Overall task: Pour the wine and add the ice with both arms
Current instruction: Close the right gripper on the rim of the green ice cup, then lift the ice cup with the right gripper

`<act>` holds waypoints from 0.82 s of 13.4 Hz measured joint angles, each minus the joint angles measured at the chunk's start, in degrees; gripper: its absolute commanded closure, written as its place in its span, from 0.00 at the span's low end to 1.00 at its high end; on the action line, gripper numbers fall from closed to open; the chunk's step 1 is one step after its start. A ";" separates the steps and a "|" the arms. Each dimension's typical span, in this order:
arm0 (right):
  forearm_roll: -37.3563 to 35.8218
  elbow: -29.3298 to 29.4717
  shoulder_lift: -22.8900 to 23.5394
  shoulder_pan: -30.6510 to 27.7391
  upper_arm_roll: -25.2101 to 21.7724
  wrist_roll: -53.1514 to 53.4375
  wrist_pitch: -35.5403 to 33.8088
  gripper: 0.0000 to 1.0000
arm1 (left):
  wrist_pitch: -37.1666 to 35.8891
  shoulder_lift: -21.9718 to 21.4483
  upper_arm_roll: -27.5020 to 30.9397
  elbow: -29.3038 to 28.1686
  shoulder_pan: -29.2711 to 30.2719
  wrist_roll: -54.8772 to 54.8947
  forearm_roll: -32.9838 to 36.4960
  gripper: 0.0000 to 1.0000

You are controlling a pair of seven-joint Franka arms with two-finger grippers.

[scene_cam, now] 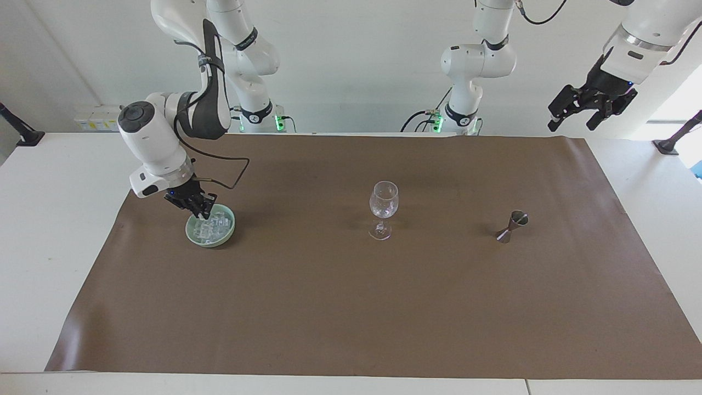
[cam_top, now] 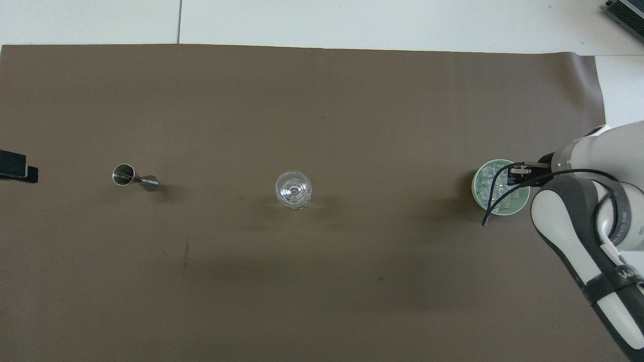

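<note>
- Over the bowl [scene_cam: 190, 230], at the right arm's end of the mat [scene_cam: 351, 307], the right gripper [scene_cam: 202, 211] is rising away from the ice [scene_cam: 215, 227], tips pointing down into the heap.
- Can't tell whether it is gripping a cube or closing on nothing; the tips are blending into the clear cubes.
- Step in hand, as I'm reading it: picking one cube for the glass.
- Doing it well: pinching a single cube across flat faces, lifting straight up until clear of the rim, then travelling level. Glassy cubes are probably slipping easily, so a centred grip and slow moves are mattering.
- Bowl: pale green, shallow, sitting flat, holding a full heap of ice. No cubes are lying on the mat around it.
- Glass [scene_cam: 383, 206]: standing upright mid-mat, well apart from the bowl. No wine is showing in it, and I can't tell if any ice is in there.
- It has a narrow mouth on a tall stem, so releasing low and centred is avoiding a knock or a tip.
- Jigger [scene_cam: 511, 226]: standing toward the left arm's end, well apart from the glass. Contents are not readable.
- Left gripper [scene_cam: 572, 123]: waiting high over the mat's corner at its own end, fingers spread wide, carrying nothing.
</note>
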 measured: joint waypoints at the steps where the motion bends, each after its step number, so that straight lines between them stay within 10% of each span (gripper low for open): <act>1: 0.00 0.46 -1.32 0.01 0.54 0.01 -1.02 1.00 | 0.00 0.00 0.00 0.00 0.00 0.00 0.00 0.00; 11: 0.14 11.37 -8.17 0.51 17.30 20.43 -13.29 1.00 | 0.00 0.00 0.00 0.00 0.00 0.00 0.00 0.00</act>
